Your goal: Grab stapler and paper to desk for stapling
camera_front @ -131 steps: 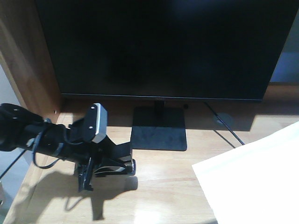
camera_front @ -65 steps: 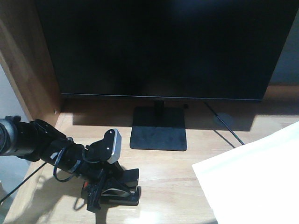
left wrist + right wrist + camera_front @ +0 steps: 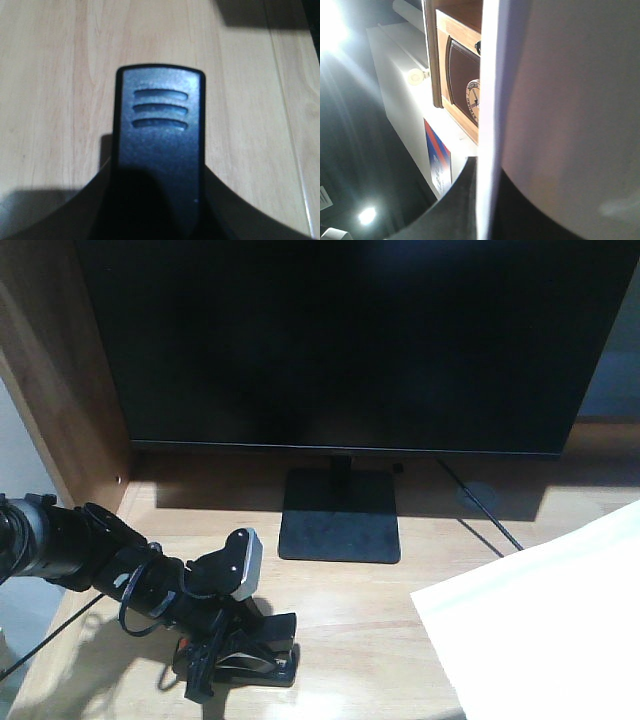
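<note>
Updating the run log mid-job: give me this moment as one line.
left fingers: shut on stapler, down at desk | right fingers: shut on paper, at desk's right side | stapling: not yet done

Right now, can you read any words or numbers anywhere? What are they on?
Nothing here can be read as text.
On the round badge on the brown plaque: too blurred to read.
On the red and blue sign: marks too blurred to read.
On the stapler: three grooves only, no words.
On the paper and the monitor: nothing readable.
</note>
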Robot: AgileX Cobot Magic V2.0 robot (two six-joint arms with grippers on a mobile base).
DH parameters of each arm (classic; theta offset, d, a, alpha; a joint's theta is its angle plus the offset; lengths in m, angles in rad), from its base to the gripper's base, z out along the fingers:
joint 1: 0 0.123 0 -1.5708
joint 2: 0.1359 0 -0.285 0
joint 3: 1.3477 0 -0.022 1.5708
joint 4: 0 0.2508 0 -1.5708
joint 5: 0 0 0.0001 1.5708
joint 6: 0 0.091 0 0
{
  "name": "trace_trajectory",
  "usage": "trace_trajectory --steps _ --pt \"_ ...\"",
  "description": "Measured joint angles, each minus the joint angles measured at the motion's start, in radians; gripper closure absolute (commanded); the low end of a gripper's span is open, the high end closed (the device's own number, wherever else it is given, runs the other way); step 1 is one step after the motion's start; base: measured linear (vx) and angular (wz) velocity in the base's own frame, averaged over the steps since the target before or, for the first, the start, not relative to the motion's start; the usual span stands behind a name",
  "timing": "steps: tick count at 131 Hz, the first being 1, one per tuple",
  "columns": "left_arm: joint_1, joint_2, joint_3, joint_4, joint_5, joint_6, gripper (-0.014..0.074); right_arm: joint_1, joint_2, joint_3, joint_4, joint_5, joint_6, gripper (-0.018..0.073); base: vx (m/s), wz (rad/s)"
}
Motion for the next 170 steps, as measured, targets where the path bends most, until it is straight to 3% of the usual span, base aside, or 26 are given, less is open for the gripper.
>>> trace_trajectory --steps 20,59,81,120,144,170 --pt "0.0 0.0 0.0 0.002 0.0 0.0 0.0426 0.0 0.0 0.0 0.0 0.0 0.0 0.0566 0.0 0.0" --pt "0.0 0.0 0.0 0.005 0.014 0.0 0.0018 0.0 0.0 0.0 0.0 0.0 0.0 0.0566 0.0 0.0" --pt "0.0 0.0 -0.003 0.005 0.015 -0.022 -0.0094 0.0 0.0 0.0 0.0 0.0 0.0 0.0566 0.0 0.0" --pt "0.0 -0.021 -0.003 0.007 -0.001 -0.073 -0.0038 0.0 0.0 0.0 0.0 0.0 0.0 0.0566 0.0 0.0" --pt "0.0 -0.087 -0.003 0.007 -0.001 -0.093 0.0074 0.0 0.0 0.0 0.0 0.0 0.0 0.0566 0.0 0.0" --pt "0.0 -0.175 -0.003 0.008 -0.001 -0.17 0.0235 0.0 0.0 0.0 0.0 0.0 0.0 0.0566 0.0 0.0"
